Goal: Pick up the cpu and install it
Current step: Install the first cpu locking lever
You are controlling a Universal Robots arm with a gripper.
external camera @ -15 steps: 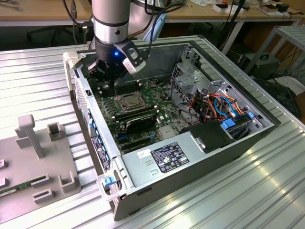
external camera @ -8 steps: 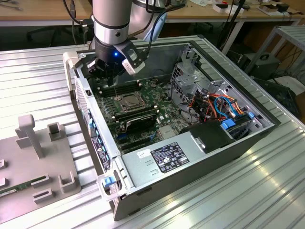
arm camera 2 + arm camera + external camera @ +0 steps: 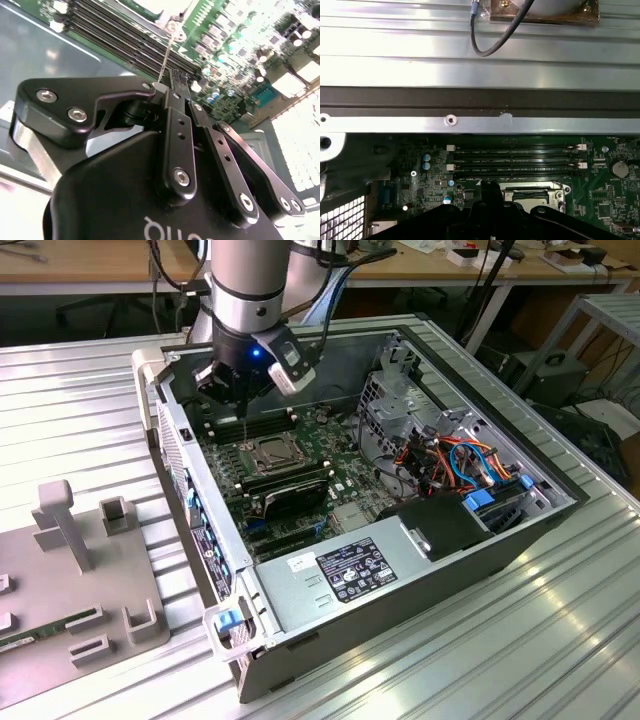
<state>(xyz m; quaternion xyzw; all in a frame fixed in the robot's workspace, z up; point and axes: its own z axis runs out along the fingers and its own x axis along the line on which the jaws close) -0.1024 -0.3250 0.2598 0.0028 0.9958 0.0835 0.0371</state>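
The robot arm reaches down into an open computer case that lies on a ribbed metal table. The pincer hangs low over the green board inside the case. In the second wrist view its two black fingers are pressed together with no gap, so the pincer is closed. A thin metal rod runs from the socket frame up to the finger tips. The rod is not pinched, just beside them. The cpu is not in the pincer. It looks like the dull grey square lying flat in the socket, with the metal frame around it. It sits near the pincer but apart from it, lower down and a little to the exterior view's right of the finger tips. In the first wrist view the long dark memory slots lie just past the socket. A grey holder rests on the table at the exterior view's left, close beside the case, and a green stick lies on it.
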